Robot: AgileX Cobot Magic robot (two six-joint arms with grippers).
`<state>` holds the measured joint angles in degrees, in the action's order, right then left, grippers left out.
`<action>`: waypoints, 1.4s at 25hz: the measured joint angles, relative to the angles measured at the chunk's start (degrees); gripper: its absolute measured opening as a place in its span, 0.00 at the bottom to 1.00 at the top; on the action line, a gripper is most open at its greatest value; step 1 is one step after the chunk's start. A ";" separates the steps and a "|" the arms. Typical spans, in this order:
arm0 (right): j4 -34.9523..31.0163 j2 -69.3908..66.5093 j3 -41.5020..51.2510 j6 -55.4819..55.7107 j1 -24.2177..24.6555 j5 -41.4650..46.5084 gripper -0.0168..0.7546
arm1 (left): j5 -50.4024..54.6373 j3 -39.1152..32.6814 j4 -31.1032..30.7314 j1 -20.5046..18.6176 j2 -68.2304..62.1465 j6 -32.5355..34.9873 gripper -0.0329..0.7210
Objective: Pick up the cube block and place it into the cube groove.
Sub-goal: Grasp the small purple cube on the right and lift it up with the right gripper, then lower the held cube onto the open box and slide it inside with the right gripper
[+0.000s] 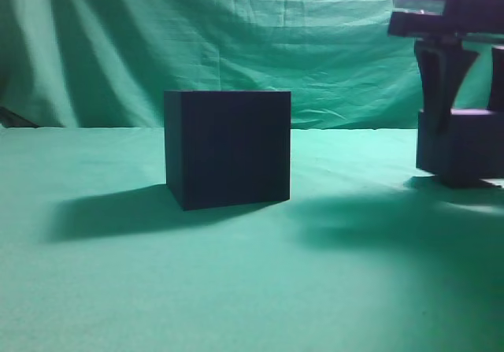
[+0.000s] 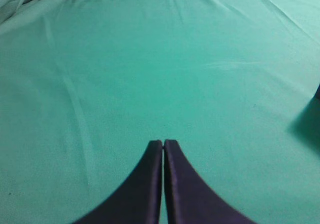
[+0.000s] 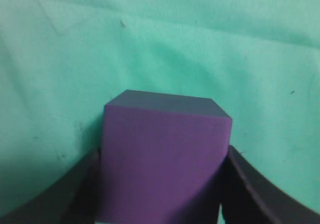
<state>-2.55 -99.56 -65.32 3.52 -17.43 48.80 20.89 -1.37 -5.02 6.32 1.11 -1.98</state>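
The cube groove [image 1: 228, 147] is a big near-black box standing in the middle of the green cloth; its opening does not show. The cube block [image 1: 461, 147] is at the far right of the exterior view, held between the fingers of my right gripper [image 1: 466, 116], at or just above the cloth. In the right wrist view the purple cube block [image 3: 165, 134] fills the space between the two dark fingers of the right gripper [image 3: 162, 156]. My left gripper [image 2: 163, 144] is shut and empty over bare cloth; it does not show in the exterior view.
A green cloth [image 1: 236, 289] covers the table and a green curtain [image 1: 236, 37] hangs behind. A dark shape [image 2: 317, 91] touches the right edge of the left wrist view.
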 joint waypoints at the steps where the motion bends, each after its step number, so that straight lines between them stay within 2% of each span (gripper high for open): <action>1: 0.00 -0.15 -1.87 0.00 0.00 1.88 0.58 | 0.00 0.00 0.00 0.00 0.00 0.00 0.04; 5: 0.01 -0.24 -12.23 0.14 -2.41 11.72 0.58 | 0.00 0.00 0.00 0.00 0.00 0.00 0.04; 9: 0.01 -0.24 -21.36 0.14 -8.92 18.52 0.58 | 0.00 0.00 0.00 0.00 0.00 0.00 0.04; 15: -0.24 -0.36 -25.55 2.54 -21.26 18.57 0.58 | 0.00 0.00 0.00 0.00 0.00 0.00 0.04; 18: -0.43 -1.63 -25.55 2.99 -25.12 16.49 0.58 | 0.00 0.00 0.00 0.00 0.00 0.00 0.04; 21: -0.66 -3.62 -25.55 3.26 -26.40 14.69 0.58 | 0.00 0.00 0.00 0.00 0.00 0.00 0.04; 35: -0.91 -7.03 -26.27 6.52 -26.43 14.80 0.58 | 0.00 0.00 0.00 0.00 0.00 0.00 0.04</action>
<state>-3.46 -106.59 -91.60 10.04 -43.85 63.59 20.89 -1.37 -5.02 6.32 1.11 -1.98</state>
